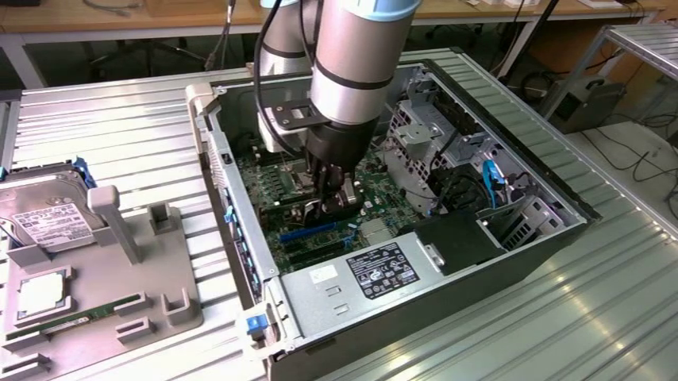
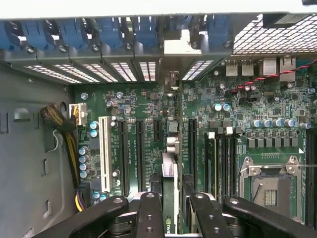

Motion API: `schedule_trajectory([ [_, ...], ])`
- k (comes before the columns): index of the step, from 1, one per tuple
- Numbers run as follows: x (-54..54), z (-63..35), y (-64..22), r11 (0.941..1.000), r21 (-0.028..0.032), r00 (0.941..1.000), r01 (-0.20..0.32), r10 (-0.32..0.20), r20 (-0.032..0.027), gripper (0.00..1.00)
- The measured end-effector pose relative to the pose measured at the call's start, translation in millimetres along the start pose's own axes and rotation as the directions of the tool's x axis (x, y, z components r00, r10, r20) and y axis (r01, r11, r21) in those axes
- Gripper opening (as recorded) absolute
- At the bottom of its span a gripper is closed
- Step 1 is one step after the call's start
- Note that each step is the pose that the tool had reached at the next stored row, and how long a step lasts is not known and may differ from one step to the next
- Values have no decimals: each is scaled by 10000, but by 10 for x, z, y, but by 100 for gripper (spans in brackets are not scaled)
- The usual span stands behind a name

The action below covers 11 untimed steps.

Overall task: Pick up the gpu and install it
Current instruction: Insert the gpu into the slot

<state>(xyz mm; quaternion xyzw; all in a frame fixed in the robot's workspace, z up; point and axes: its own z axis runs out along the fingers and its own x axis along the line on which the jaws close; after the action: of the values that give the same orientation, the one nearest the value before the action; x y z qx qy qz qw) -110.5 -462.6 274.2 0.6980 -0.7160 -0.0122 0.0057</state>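
Observation:
My gripper (image 1: 326,208) is deep inside the open computer case (image 1: 529,238), just over the green motherboard (image 1: 270,178). In the wrist view its black fingers (image 2: 148,213) are shut on the gpu (image 2: 170,176), a thin dark card seen edge-on. The card runs between the long black expansion slots (image 2: 140,153) toward the rear wall. Its silver bracket (image 2: 181,47) sits against that wall, between the vented slot covers (image 2: 124,72). Whether the card's edge is seated in a slot I cannot tell. In the exterior view the arm hides most of the card.
A white slot (image 2: 104,148), a yellow-black cable bundle (image 2: 64,129) and the processor socket (image 2: 270,183) flank the card. The silver power supply (image 1: 360,274) and the drive cage (image 1: 424,135) crowd the case. Outside it, a grey fixture (image 1: 148,294) holds a hard drive (image 1: 48,218) and a memory stick (image 1: 75,317).

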Motion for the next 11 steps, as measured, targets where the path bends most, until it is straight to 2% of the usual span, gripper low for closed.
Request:
schedule_trajectory([
  [6,1,30,21,10000,-1,10000,2,-2,7,26],
  [11,1,56,37,10000,-1,10000,4,-4,68,26],
])
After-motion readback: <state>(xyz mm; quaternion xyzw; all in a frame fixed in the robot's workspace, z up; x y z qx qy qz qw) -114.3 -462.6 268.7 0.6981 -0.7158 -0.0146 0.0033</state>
